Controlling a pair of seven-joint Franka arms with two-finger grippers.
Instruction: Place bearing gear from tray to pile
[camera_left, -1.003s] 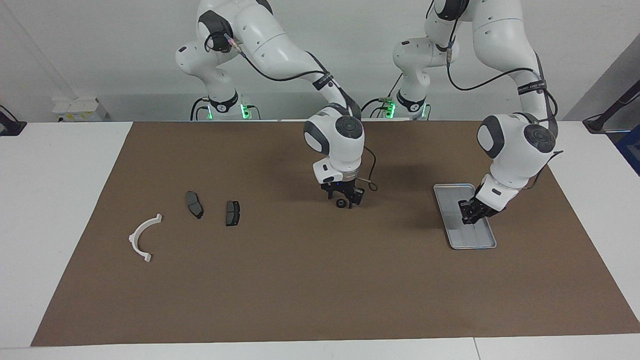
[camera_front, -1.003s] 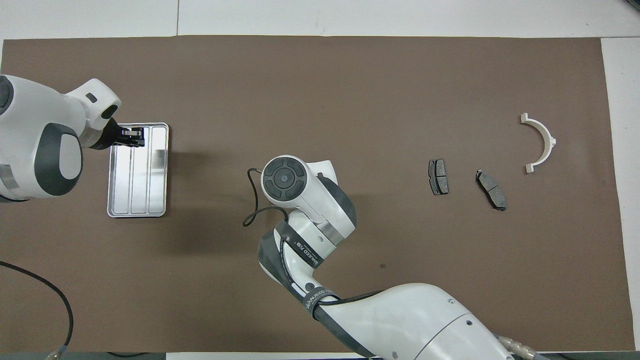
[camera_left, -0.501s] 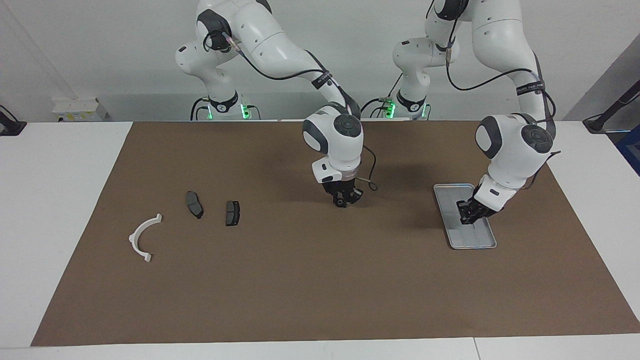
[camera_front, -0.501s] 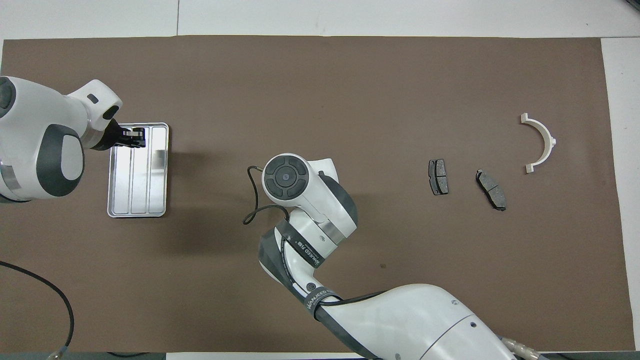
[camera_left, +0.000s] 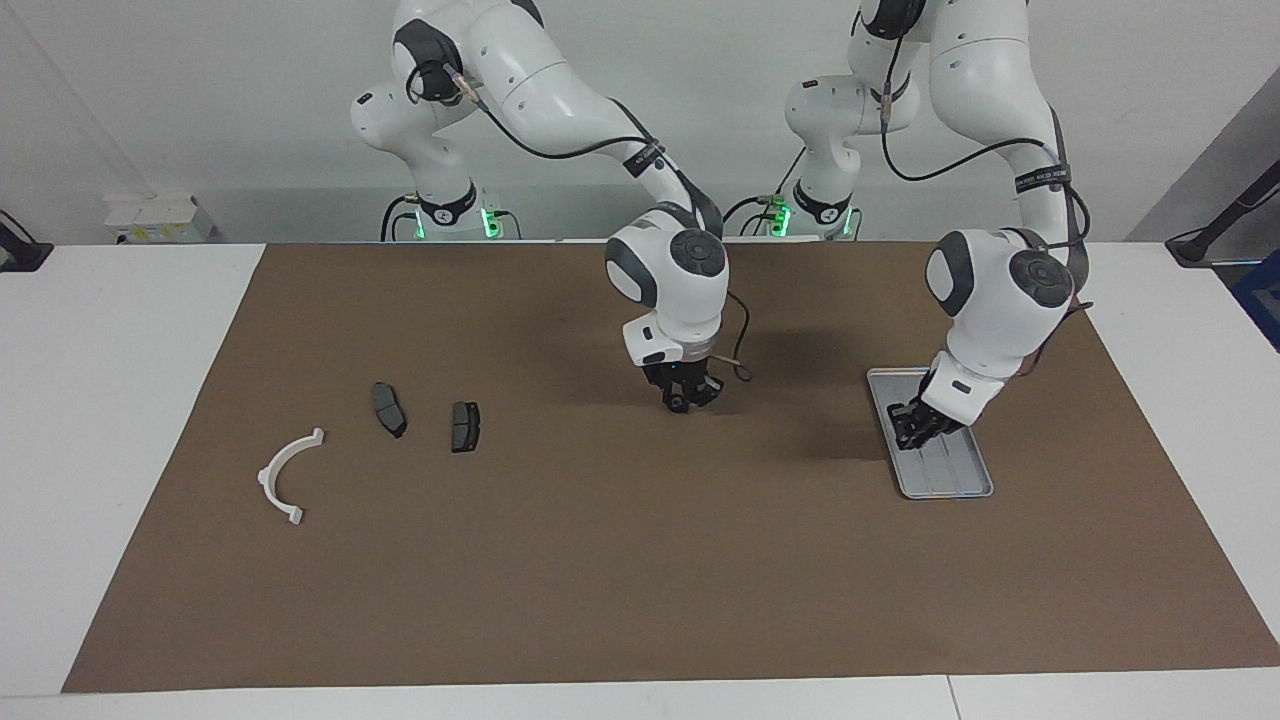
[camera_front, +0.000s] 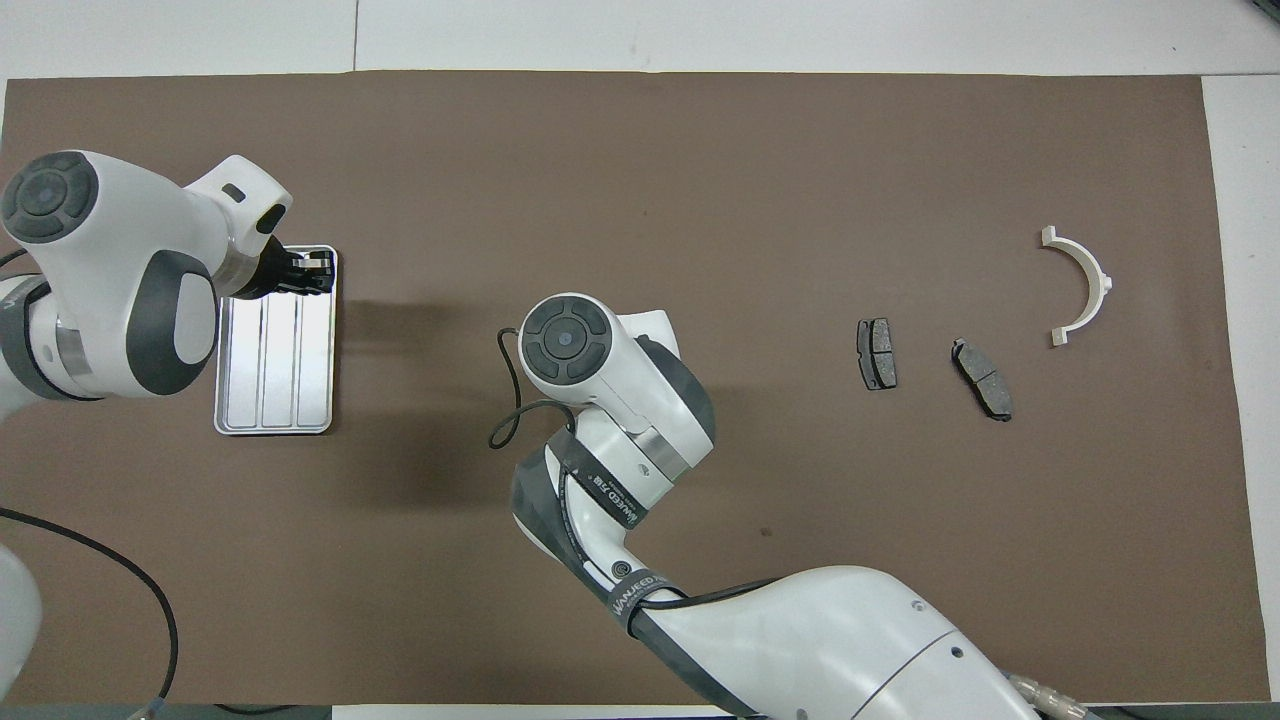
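Item: small black ring-shaped bearing gear (camera_left: 680, 404). Pinched between my right gripper's (camera_left: 684, 398) fingertips, just above the brown mat, as if for carrying.
Destination: pile of a white semicircular plastic bracket (camera_left: 288, 476) and two dark grey flat pads (camera_left: 389, 409), well apart from those fingertips.
Source: ridged silver metal tray (camera_left: 950, 480), beneath my left gripper (camera_left: 912, 425), which waits with fingertips closed on a small item.

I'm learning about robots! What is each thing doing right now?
right gripper: shut on the bearing gear, over the middle of the mat.
left gripper: shut on a small item, over the tray.
tray: lying flat on the mat.
white bracket: lying flat, untouched.
dark pads: lying flat, apart from each other.
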